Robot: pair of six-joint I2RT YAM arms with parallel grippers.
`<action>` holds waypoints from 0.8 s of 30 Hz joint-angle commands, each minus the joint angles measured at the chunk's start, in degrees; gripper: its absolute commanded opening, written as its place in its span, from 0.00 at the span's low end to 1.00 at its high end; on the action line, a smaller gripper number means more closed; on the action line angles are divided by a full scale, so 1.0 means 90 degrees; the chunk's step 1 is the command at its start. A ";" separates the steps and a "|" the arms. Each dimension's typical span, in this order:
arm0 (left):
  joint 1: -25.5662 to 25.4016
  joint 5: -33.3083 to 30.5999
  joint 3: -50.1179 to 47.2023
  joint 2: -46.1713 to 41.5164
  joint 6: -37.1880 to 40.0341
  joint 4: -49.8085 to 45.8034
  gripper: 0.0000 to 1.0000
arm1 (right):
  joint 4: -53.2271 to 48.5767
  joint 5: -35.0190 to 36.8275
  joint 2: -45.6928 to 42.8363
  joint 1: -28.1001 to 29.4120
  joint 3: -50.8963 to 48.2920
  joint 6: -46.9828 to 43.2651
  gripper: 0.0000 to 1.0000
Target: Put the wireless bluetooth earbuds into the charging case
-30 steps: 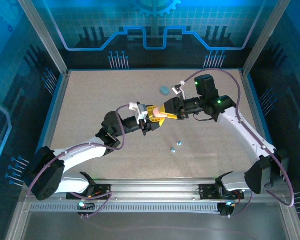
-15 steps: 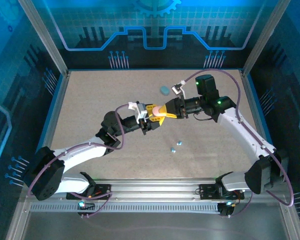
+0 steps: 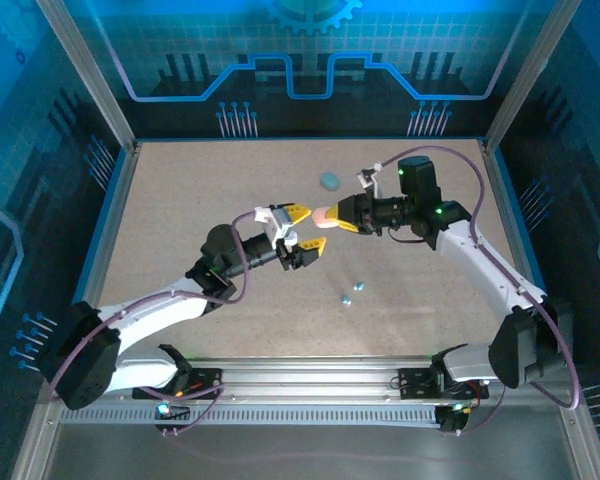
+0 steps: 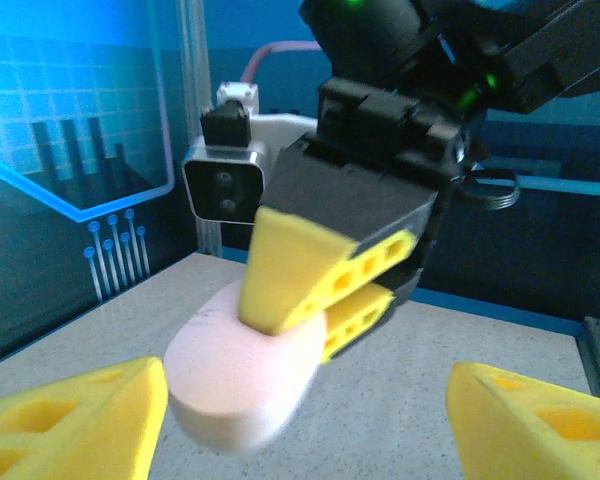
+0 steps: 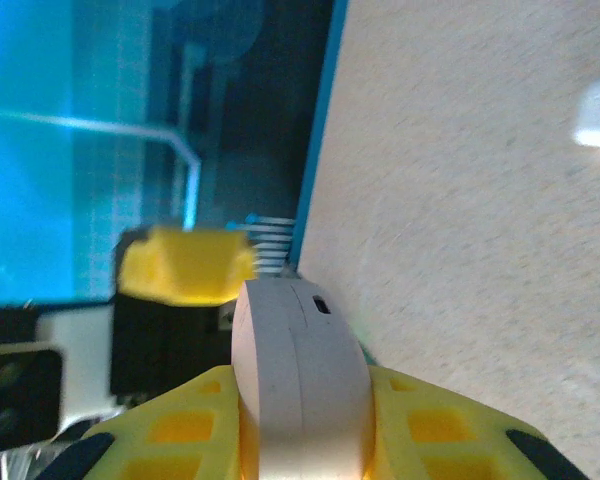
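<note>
Speckled tabletop (image 3: 180,230): tiny teal earbuds (image 3: 358,288); right hand (image 3: 329,217) clamps pink case (image 4: 230,380).

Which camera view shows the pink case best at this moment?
The left wrist view: the pink case appears large and nearly whole, pinched by the right hand. The right wrist view gives its narrow edge with the seam, between yellow fingers. The top external view shows it as a small pink spot.

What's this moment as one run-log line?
right gripper: shut on pale pink pebble-shaped plastic case | left gripper: open, facing it | tiny plastic earbuds: on table
</note>
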 commanded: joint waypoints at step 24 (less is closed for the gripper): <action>0.0320 -0.2357 0.0881 -0.1760 -0.0638 -0.4007 0.99 | 0.0596 0.1884 0.4332 0.1526 0.1050 0.0115 0.22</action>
